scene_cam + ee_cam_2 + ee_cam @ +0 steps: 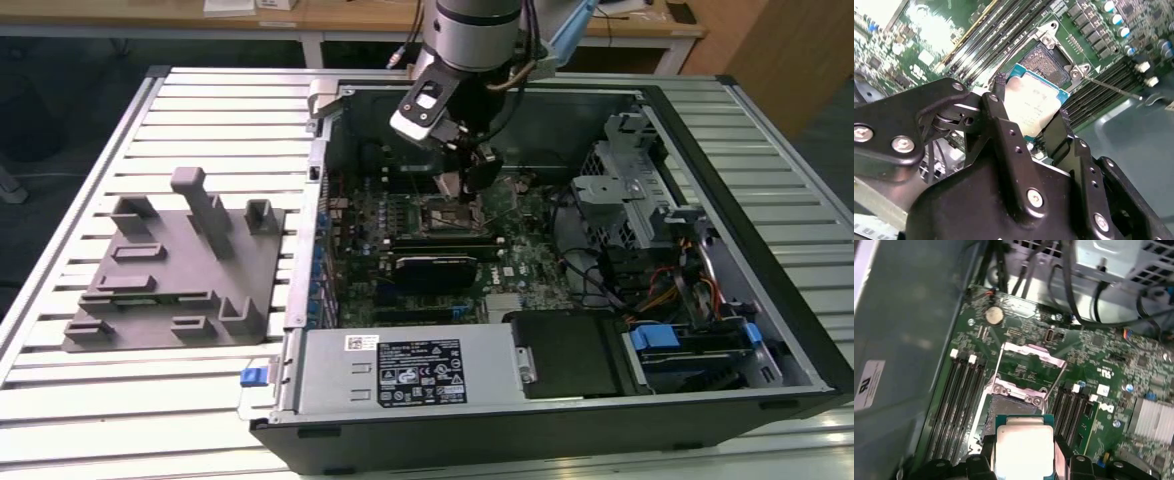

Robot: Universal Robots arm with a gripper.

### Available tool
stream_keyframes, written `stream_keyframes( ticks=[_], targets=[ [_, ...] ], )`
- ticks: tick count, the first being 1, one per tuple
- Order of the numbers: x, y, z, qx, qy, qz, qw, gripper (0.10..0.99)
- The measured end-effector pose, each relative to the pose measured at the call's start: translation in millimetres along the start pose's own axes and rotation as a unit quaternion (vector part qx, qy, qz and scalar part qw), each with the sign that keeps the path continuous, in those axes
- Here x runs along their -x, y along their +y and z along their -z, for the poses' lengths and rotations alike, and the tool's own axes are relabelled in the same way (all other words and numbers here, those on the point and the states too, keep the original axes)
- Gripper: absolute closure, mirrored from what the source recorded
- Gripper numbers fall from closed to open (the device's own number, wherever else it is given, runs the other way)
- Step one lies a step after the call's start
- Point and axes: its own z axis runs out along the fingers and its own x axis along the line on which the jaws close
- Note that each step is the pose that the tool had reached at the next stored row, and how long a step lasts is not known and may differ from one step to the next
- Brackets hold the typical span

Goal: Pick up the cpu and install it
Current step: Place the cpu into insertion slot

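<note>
The cpu (1035,106) (1024,450), pale metal top facing both wrist cameras and a green border showing at its edges, is pinched between the two black fingers (1060,132) of the gripper (1030,102), one pad on each of two opposite sides. In the first wrist view the same clamp shows, with a finger (1063,452) tight against the chip's side. The chip is not seated: it is held clear of the board, just beside and partly over the open socket (1051,62) (1009,407), whose dark contact field is exposed. The socket's metal load plate (1029,351) is swung up and away from the contact field, and its thin lever lies out over the neighbouring slots. Rows of empty memory slots (961,400) flank the socket on both sides, and a coin cell (994,315) sits further along the green motherboard (501,265). In the exterior view the gripper (470,182) hangs from the arm (474,35) directly over the socket (445,212), inside the open computer case (318,130), which lies on its side. A power supply (400,370) occupies the case's near end. Outside the case, at the exterior view's left, a grey fixture (174,265) with upright tabs rests on the slatted table (120,400), well apart from the gripper.
</note>
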Motion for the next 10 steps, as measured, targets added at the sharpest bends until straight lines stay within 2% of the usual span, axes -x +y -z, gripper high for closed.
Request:
stream_keyframes(
  ticks=[5, 10],
  targets=[
    [0.0, 0.0, -0.8, -0.0008, -0.0012, -0.045, 0.9990, 0.541],
    [0.0, -0.1, -1.8, -0.0016, -0.0024, -0.091, 0.9959, 0.541]
  ],
)
